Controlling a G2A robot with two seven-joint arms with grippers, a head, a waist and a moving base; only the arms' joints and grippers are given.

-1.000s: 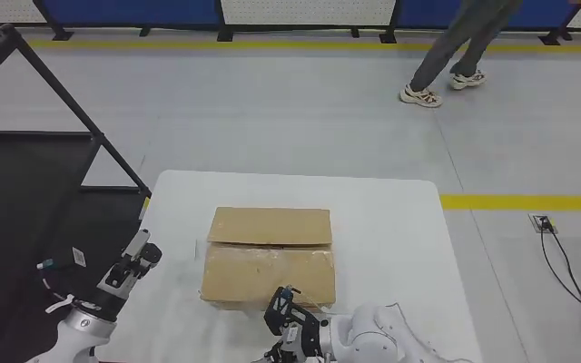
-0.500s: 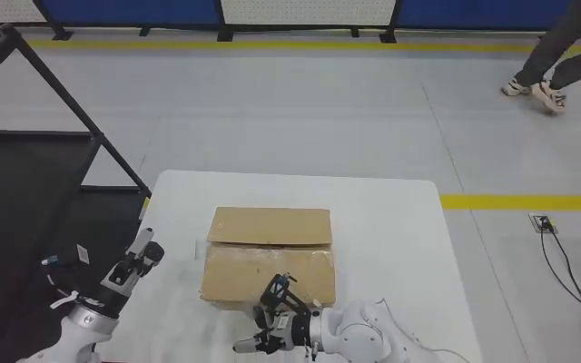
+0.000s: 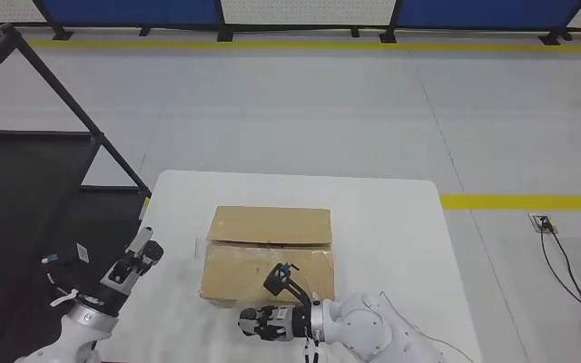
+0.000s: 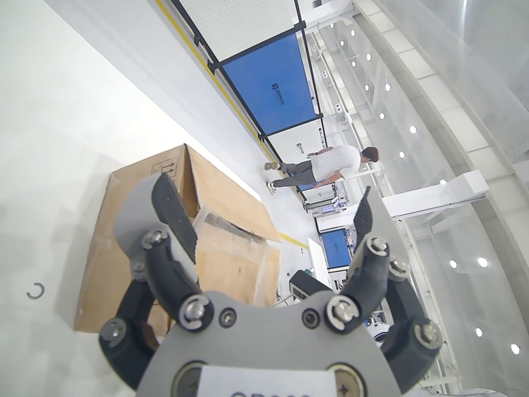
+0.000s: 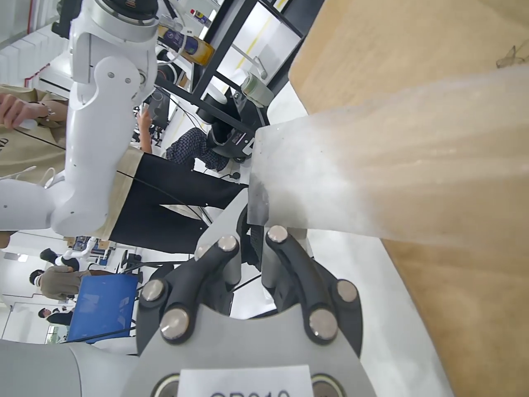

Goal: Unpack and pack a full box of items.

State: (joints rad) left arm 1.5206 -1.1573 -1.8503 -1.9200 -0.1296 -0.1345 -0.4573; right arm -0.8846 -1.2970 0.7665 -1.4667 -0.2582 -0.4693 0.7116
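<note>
A: Status, from the left?
B: Left gripper (image 4: 264,208) has its jaws spread, empty, at the table's (image 3: 390,227) left edge. The box (image 3: 268,263) sits mid-table. Right gripper (image 5: 256,212) is clamped on the clear tape strip (image 5: 372,159) at the box's near side. I judge this the unsealing step.
A: Next?
B: A steady pull away, peeling the strip free.

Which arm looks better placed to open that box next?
Probably the right: the right gripper has its jaws shut on the clear tape strip running from the cardboard box, while the left gripper, jaws open, sits beside the box.
</note>
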